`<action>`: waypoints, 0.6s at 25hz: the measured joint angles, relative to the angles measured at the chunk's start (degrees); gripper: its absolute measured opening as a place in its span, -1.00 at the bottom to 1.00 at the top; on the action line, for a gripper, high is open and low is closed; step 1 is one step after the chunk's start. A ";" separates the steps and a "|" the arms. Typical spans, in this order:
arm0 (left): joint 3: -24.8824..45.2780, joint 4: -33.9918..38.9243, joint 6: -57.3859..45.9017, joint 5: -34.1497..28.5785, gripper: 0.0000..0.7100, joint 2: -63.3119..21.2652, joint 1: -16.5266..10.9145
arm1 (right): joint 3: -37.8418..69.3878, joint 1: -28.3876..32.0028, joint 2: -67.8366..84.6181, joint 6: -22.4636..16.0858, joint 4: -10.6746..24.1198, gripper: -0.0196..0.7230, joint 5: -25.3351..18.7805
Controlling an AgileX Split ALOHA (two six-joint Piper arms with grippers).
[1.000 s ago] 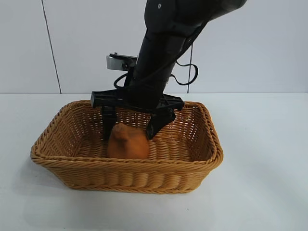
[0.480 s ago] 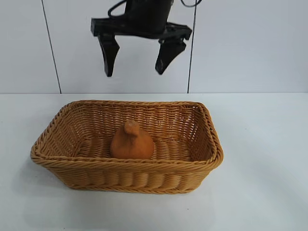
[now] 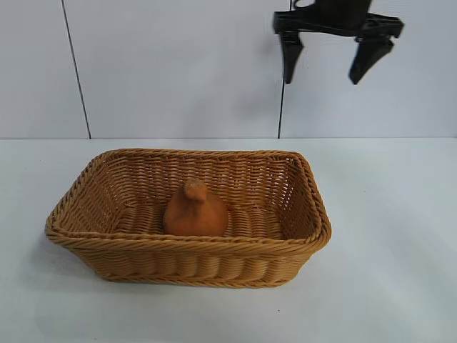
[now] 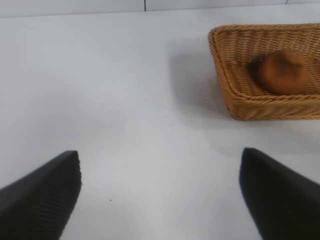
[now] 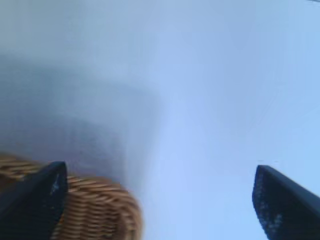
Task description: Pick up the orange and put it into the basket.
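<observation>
The rust-orange orange (image 3: 194,211) sits upright on the floor of the tan wicker basket (image 3: 189,246), knob on top, untouched. My right gripper (image 3: 322,75) hangs open and empty high over bare table to the right of the basket, well clear of it. The right wrist view shows its open gripper (image 5: 159,172) with a corner of the basket (image 5: 95,205) below. My left gripper (image 4: 160,165) is open and empty over bare table, off to one side of the basket (image 4: 220,65), with the orange (image 4: 283,72) visible inside it. The left arm is outside the exterior view.
The white table (image 3: 385,214) surrounds the basket on all sides. A pale panelled wall (image 3: 143,71) stands behind the table.
My right gripper let go of the orange in the basket, rose straight up, then moved right while staying high. The orange settled upright and has stayed still since.
</observation>
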State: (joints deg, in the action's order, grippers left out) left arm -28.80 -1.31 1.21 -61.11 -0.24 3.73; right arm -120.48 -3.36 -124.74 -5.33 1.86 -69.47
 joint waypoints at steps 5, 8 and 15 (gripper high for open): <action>0.00 0.00 0.00 0.00 0.72 0.00 0.00 | 9.82 1.62 3.38 2.35 -1.86 0.92 0.20; 0.00 0.02 0.00 0.00 0.72 0.00 0.00 | 21.02 1.62 9.03 3.00 -1.86 0.92 0.14; 0.00 0.07 0.00 0.00 0.72 0.00 0.00 | 49.17 1.62 27.74 5.33 -2.46 0.92 -0.35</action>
State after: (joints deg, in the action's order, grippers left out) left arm -28.80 -1.24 1.21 -61.11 -0.24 3.73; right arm -71.31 -1.73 -97.01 0.00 -0.60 -69.83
